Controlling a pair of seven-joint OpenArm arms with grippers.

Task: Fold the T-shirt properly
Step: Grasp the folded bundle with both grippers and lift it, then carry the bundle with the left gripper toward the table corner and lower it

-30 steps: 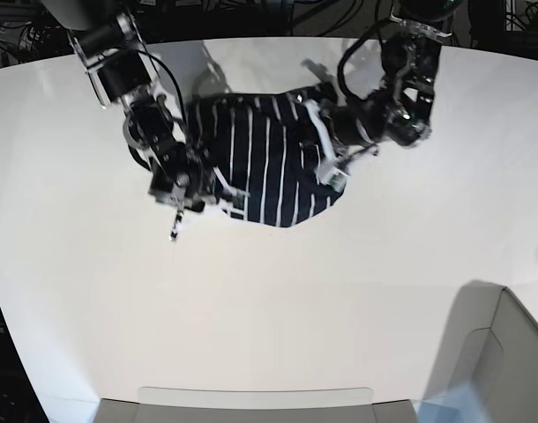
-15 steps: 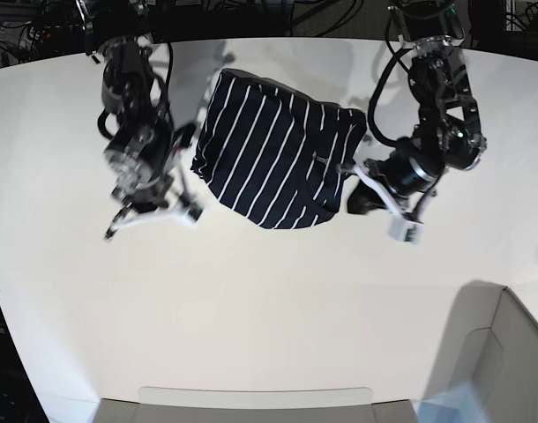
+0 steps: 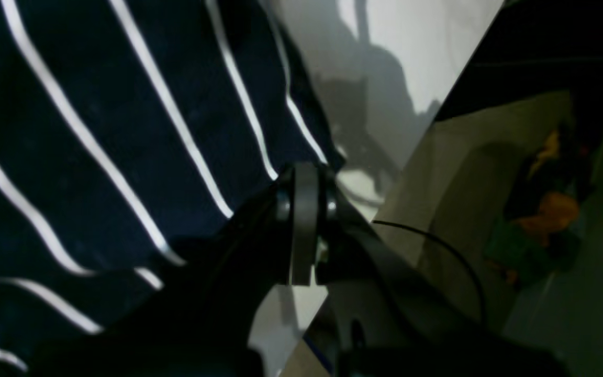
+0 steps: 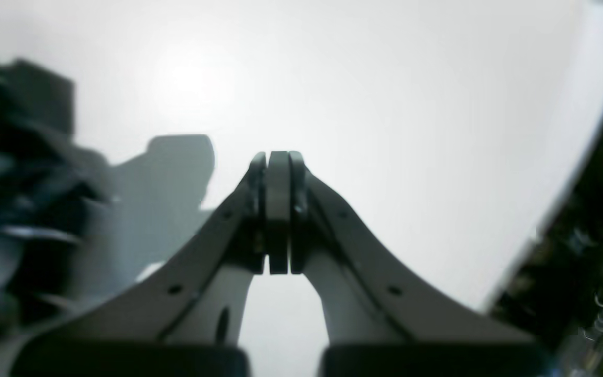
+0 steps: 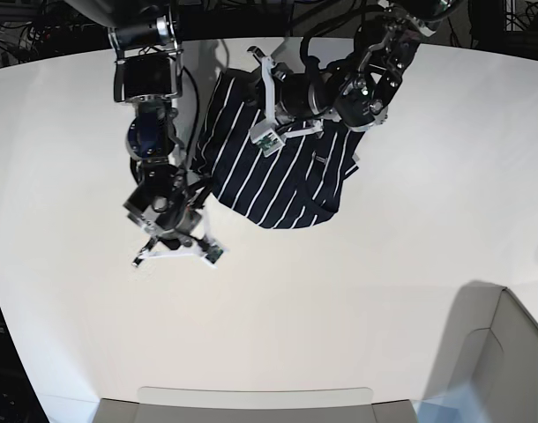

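Looking down, you find the T-shirt point(image 5: 273, 163) already folded into a compact bundle at twelve o'clock on the white bench point(image 5: 357, 300); both jaws are clenched and empty, little apparently remains

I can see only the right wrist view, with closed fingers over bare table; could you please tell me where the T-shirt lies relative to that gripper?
Observer: In the base view the T-shirt lies on the white table, apart from the right gripper, which is off its near left corner.
Operator: Thank you. Where is the other arm?
Observer: It reaches over the shirt's far part. The left gripper is shut at a shirt edge; I cannot tell whether it pinches fabric.
Operator: How does the shirt lie?
Observer: As a compact, roughly four-sided bundle, with the stripes running diagonally and no sleeve spread out.
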